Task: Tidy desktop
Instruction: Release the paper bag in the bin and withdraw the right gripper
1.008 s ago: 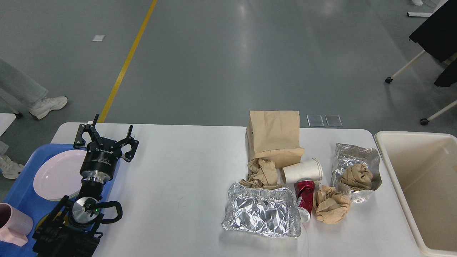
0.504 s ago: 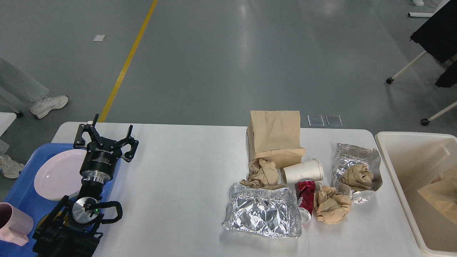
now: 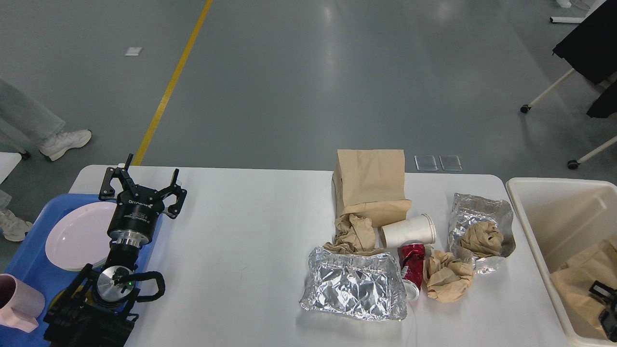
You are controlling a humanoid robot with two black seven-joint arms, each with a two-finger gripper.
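Note:
The white desktop [image 3: 250,231] carries a cluster of litter at its right half. There is an upright brown paper bag [image 3: 370,185], a crumpled brown paper [image 3: 354,231], a white paper cup [image 3: 409,230] on its side, a crushed red can [image 3: 412,267] and a paper ball [image 3: 446,277]. A large crumpled foil sheet [image 3: 354,284] lies in front, and a second foil [image 3: 479,212] holds another paper wad. My left gripper [image 3: 143,185] stands open over the blue tray's right edge, holding nothing. My right gripper [image 3: 605,303] shows as dark parts at the frame's corner, against a brown bag [image 3: 576,284] inside the bin.
A cream plastic bin [image 3: 530,217] stands off the table's right end. The blue tray [image 3: 29,260] at the left holds a pink plate [image 3: 77,236] and a pink mug [image 3: 17,303]. A person's shoe [image 3: 65,143] and rolling stand legs [image 3: 549,91] are on the floor beyond.
A brown bag has come into the bin and sunk lower, and my right gripper now shows beside it. The left arm and the litter on the table have not moved.

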